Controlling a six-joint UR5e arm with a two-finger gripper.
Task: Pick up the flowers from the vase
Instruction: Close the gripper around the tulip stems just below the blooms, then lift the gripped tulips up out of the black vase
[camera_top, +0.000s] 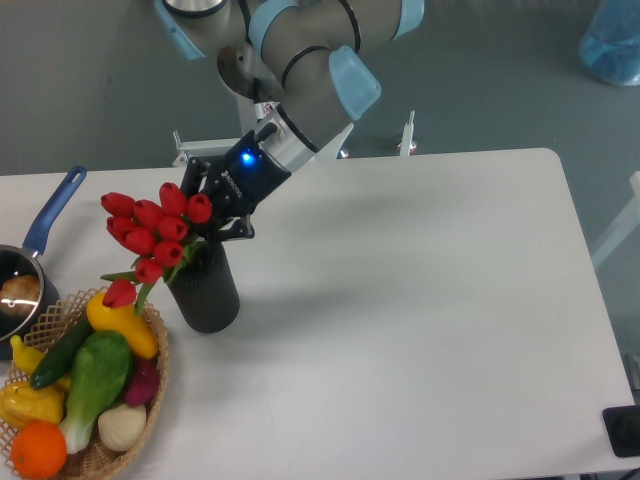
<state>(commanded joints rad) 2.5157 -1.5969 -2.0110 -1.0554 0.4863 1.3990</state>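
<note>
I see the gripper (207, 215) well above the left part of the table (420, 300), reaching down and leftward from the arm (300, 90), its blue light glowing on the black body; the flowers (150, 228) sit right at its tip, the red buds bunched just left of the fingers and partly in front of them, so I cannot tell whether the fingers are apart or closed on the stems, since the buds and leaves hide the gap; one dark finger (237, 228) shows just right of the bunch, above the vase mouth; the flowers stand in the vase (205, 292), stems going down into its round opening, and the whole bunch leans up and to the left, its long axis tilted away from the vertical toward the far left; one bud droops lower on the left, hanging over the edge of the basket (150, 400); the vase itself is upright on the table, dark and cylindrical, directly under the gripper and touching nothing else that I can make out; just near and left of it the basket holds a yellow squash (120, 322), a green vegetable (97, 378) and an orange (38, 450); a pan (25, 265) with a blue handle sits at the left edge, beside the basket.
</note>
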